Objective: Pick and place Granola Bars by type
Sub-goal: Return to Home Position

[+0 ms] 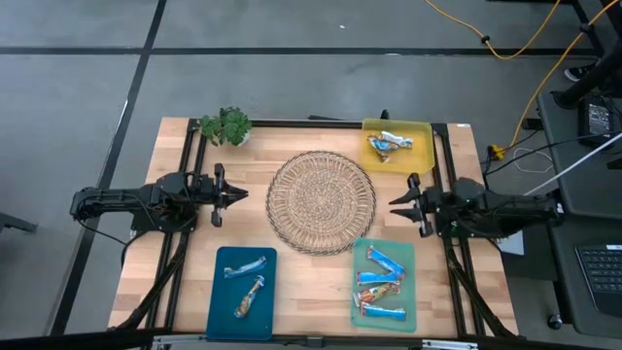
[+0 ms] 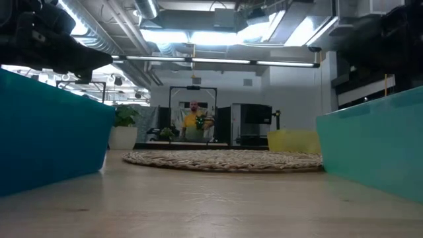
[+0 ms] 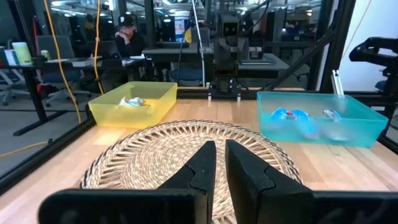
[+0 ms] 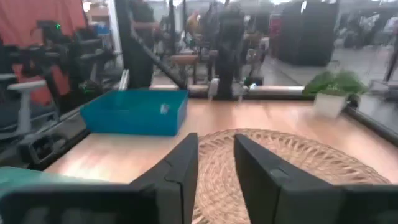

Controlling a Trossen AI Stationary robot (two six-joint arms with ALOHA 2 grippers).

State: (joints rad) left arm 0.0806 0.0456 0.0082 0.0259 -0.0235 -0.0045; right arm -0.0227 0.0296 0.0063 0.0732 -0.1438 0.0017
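The Granola Bars lie in three trays. Two silvery ones are in the blue tray at the near left. Several bright blue ones are in the green tray at the near right. A few orange-brown and silvery ones are in the yellow tray at the far right. My left gripper is shut and level at the left rim of the round woven mat. My right gripper is open and level at the mat's right rim, with nothing between its fingers.
A small potted green plant stands at the far left of the table. Black frame rails run along both sides. A person sits in the room behind the table. Bare wood lies between the blue tray and the mat.
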